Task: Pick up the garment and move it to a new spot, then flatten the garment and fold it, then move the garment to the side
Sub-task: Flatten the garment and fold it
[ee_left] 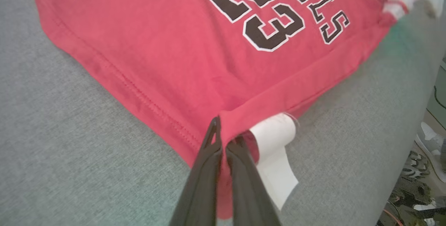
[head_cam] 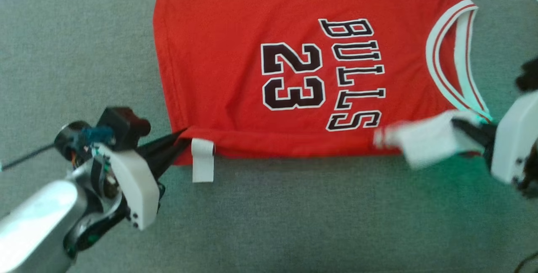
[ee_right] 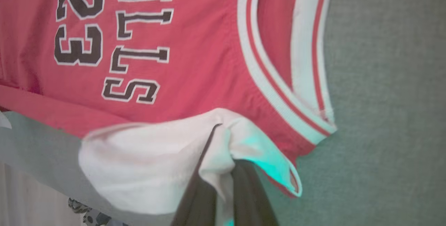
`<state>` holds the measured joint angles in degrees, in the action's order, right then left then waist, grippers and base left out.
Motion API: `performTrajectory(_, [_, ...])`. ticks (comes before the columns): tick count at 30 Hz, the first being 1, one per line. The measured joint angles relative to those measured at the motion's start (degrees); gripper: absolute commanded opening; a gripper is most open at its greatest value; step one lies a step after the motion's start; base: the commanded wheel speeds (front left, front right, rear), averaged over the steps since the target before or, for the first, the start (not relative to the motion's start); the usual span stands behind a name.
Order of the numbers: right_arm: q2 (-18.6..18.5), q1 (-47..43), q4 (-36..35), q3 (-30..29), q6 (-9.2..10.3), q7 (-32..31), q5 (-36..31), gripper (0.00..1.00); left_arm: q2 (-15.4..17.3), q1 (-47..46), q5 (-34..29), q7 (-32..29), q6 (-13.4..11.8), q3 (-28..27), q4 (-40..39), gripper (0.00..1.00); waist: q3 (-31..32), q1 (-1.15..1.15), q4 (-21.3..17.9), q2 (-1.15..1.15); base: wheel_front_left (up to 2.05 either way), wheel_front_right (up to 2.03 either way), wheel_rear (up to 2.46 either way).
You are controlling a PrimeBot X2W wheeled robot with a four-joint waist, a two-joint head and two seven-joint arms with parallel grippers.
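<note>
Red cloth with black letters and a big number, that is our garment [head_cam: 252,75]; it lies spread out on the grey surface [head_cam: 294,222], smooth and mostly flat, so we think the moving and the flattening are done; now we are on the fold. Our left gripper [head_cam: 181,135] is pinched tight on the bottom corner, right beside a white tag [head_cam: 202,159] that sticks out; our right gripper [head_cam: 460,126] is pinched tight on the white cloth by the arm hole, at the other end of the same long side. That near side is turned up and over in a thin strip, so the fold looks only just begun; most of the garment is not folded yet. We guess both pinched ends must be let go now and the near side gripped again; once folded, the garment has to go to the side.
</note>
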<state>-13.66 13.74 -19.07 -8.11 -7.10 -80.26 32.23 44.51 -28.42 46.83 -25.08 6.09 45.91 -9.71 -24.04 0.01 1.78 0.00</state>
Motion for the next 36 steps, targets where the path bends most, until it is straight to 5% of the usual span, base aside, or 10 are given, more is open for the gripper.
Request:
performTrajectory(4, [-0.4, 3.4, 1.7, -0.2, 0.00, -1.0, -0.6, 0.02, -0.8, -2.6, 0.6, -1.4, 0.5, 0.8, 2.2, 0.00, -0.8, 0.00, 0.7, 0.00, 0.00, 0.00, 0.00])
performTrajectory(5, [-0.5, 4.2, 2.3, -0.3, 0.00, -1.0, -1.0, 0.45, -1.2, -3.6, 0.6, -1.9, 0.5, 1.2, 3.2, 0.00, -1.0, 0.00, 1.0, 0.00, 0.00, 0.00, 0.00])
performTrajectory(6, [-0.4, 4.9, 2.9, -0.5, 0.00, -0.5, -1.7, 1.00, -1.8, -4.5, 0.6, -2.1, 0.6, 1.4, 4.3, 0.01, -1.3, 0.00, 1.2, 0.00, 0.00, 0.00, 0.00])
performTrajectory(7, [-0.4, 5.4, 3.5, -0.7, 0.00, 0.5, -2.5, 1.00, -2.6, -5.2, 0.6, -2.0, 0.6, 1.5, 5.5, 0.26, -1.4, 0.00, 1.4, 0.00, 0.00, 0.00, 0.00])
performTrajectory(8, [-0.4, 6.0, 4.2, -0.8, 0.00, 1.4, -3.0, 1.00, -3.6, -5.8, 0.6, -1.6, 0.5, 1.4, 6.8, 0.95, -1.5, 0.00, 1.5, 0.00, 0.00, 0.00, 0.00])
performTrajectory(9, [-0.2, 6.3, 4.8, -0.8, 0.00, 2.2, -3.1, 1.00, -4.3, -6.1, 0.9, -1.5, 0.6, 1.4, 7.7, 1.00, -1.5, 0.01, 1.4, 0.00, 0.00, 0.00, 0.00])
performTrajectory(13, [0.9, 6.4, 5.2, -1.0, 0.00, 6.8, -2.6, 1.00, -5.3, -5.2, 3.3, 0.7, -0.2, 0.4, 9.1, 1.00, -0.6, -0.01, 0.8, 0.00, 0.00, 0.00, 0.00])
performTrajectory(25, [-3.8, -9.7, -1.7, -2.0, 0.00, 21.9, -3.2, 1.00, -2.4, 12.4, 6.7, 14.0, -12.2, -5.8, -2.4, 1.00, -0.3, -0.02, -1.4, 0.00, 0.00, 0.00, 0.00])
performTrajectory(36, [-4.5, -8.1, 7.4, 3.0, 0.00, 30.3, -7.1, 1.00, -6.5, 11.9, 6.2, 15.9, -12.6, -5.0, 1.6, 1.00, -2.5, -0.01, -0.4, 0.00, 0.00, 0.00, 0.00])
